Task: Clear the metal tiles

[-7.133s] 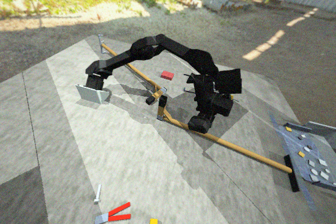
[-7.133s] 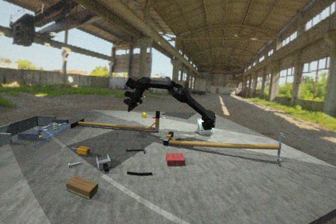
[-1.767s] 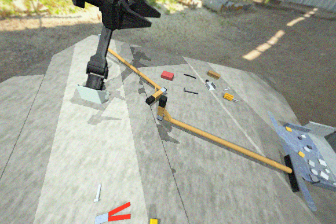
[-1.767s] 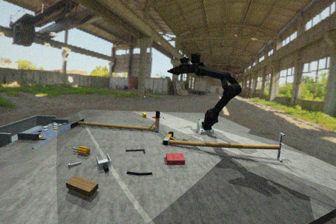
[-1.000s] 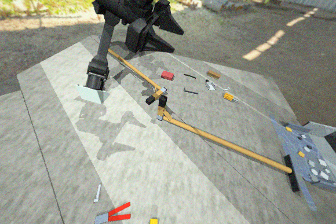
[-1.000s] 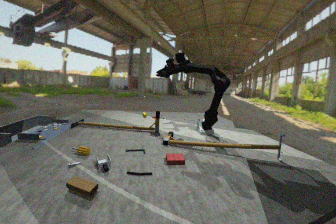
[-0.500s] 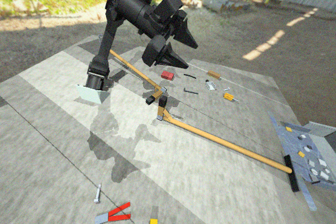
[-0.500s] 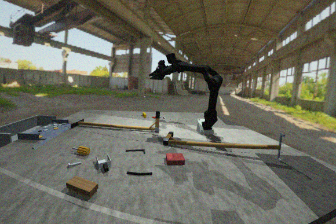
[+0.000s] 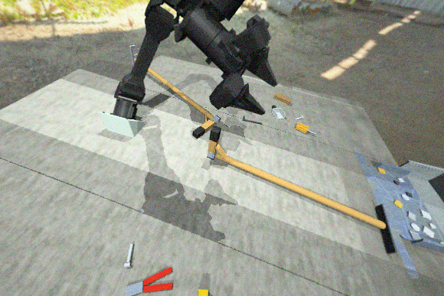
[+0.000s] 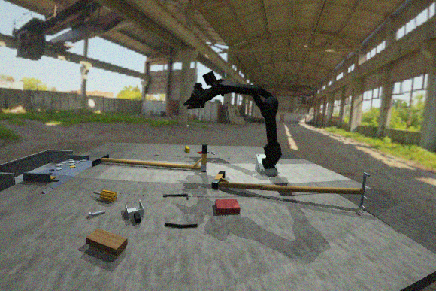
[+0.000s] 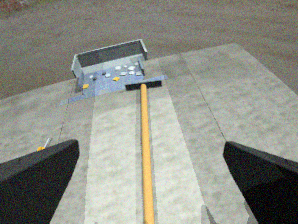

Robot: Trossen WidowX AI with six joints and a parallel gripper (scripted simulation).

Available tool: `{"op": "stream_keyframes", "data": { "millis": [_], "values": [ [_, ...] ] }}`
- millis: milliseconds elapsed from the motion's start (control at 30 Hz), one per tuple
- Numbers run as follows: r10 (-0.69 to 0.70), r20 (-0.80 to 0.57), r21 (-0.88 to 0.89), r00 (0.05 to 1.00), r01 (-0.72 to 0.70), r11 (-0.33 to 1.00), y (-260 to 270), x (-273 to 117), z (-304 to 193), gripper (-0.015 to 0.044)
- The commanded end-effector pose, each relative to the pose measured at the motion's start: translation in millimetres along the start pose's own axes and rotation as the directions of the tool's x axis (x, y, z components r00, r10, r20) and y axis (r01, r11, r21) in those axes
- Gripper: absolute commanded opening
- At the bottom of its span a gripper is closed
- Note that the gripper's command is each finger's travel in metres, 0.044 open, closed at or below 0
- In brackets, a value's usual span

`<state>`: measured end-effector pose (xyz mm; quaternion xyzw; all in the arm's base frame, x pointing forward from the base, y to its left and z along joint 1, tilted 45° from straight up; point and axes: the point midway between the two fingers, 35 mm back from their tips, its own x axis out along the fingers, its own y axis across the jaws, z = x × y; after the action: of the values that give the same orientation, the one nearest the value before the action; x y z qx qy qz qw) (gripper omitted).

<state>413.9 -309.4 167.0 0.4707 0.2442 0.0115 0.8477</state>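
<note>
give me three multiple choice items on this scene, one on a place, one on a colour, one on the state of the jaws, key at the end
1. Where is the black scraper blade?
A. On the red block
B. Beside the blue plate
C. Inside the jaws

2. What colour are the pliers' handles?
A. Green
B. White
C. Red

3. How are the jaws?
A. Open, holding nothing
B. Shut on a pole
C. Shut on a tile

Key:
1 B, the wrist view shows the blade at the plate's near edge
2 C, both handles are red in the top view
3 A, the wrist view shows a wide gap between the fingers
</note>
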Motion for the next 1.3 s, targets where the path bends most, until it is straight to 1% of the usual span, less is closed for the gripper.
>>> {"op": "stream_keyframes", "data": {
  "millis": [0, 667, 1267],
  "values": [
    [-0.016, -0.039, 0.007, 0.999, 0.016, 1.000, -4, 18, -5, 0.0440],
    [-0.081, -0.216, 0.020, 0.973, 0.087, 0.996, -9, 94, -31, 0.0440],
    [-0.148, -0.378, -0.004, 0.914, 0.158, 0.987, -12, 157, -74, 0.0440]
  ]
}}
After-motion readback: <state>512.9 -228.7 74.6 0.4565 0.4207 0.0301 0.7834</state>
